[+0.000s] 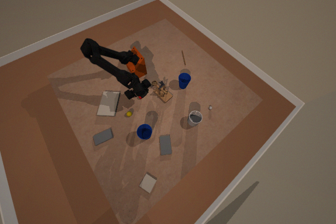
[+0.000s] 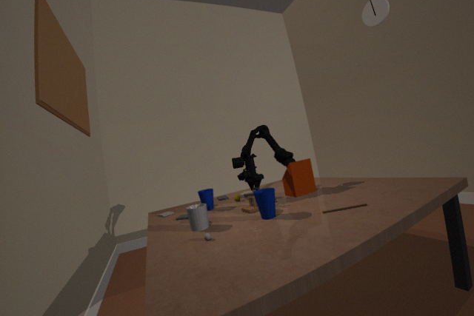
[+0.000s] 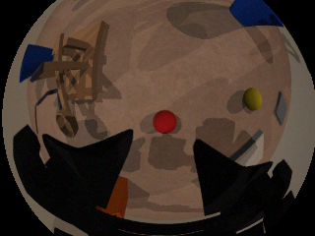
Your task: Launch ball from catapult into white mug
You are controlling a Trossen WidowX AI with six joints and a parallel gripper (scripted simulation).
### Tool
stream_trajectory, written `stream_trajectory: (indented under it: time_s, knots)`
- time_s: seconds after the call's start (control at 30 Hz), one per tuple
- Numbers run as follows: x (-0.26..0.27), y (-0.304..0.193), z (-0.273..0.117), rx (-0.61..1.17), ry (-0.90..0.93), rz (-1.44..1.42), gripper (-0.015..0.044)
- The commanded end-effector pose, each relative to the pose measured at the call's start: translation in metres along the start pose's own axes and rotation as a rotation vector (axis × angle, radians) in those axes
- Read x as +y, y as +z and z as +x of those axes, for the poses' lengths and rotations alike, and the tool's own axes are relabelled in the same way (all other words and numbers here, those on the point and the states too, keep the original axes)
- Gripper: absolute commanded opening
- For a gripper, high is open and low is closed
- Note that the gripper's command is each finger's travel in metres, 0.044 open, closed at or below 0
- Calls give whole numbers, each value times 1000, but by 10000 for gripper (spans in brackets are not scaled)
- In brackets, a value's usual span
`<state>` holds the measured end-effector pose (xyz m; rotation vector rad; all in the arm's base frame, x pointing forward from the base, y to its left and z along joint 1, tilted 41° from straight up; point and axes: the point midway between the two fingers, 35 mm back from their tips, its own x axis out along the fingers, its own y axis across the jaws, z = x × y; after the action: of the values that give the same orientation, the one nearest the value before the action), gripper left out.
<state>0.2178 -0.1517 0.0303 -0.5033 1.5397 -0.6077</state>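
Red ball below the spread gripper, beside the catapult.

With the wooden catapult (image 1: 164,95) (image 2: 250,209) (image 3: 87,74) as landmark, the red ball (image 1: 139,97) (image 3: 164,122) lies near it on the table (image 1: 217,94) (image 2: 244,263) (image 3: 143,74), on the side toward the yellow ball (image 1: 129,114) (image 2: 237,197) (image 3: 252,99). The black gripper (image 1: 139,95) (image 2: 255,189) (image 3: 164,140) hangs over the red ball, fingers parted, holding nothing; the wrist view puts that ball just beyond the gap between its tips. The white mug (image 1: 195,118) (image 2: 198,217) stands well apart, past the catapult.

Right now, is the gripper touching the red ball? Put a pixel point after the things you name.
Apart: the wrist view shows tabletop between the red ball (image 1: 140,97) (image 3: 164,122) and both fingertips of the gripper (image 3: 164,140).
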Motion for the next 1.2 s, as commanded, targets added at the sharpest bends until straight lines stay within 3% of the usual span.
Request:
stream_trajectory:
  time_s: [0.0, 1.03, 1.17]
  knots:
    - [-2, -1, 10, 5, -6, -3, 300]
    - [-2, -2, 54, 6, -8, -3, 300]
    - [-2, -2, 54, 6, -8, -3, 195]
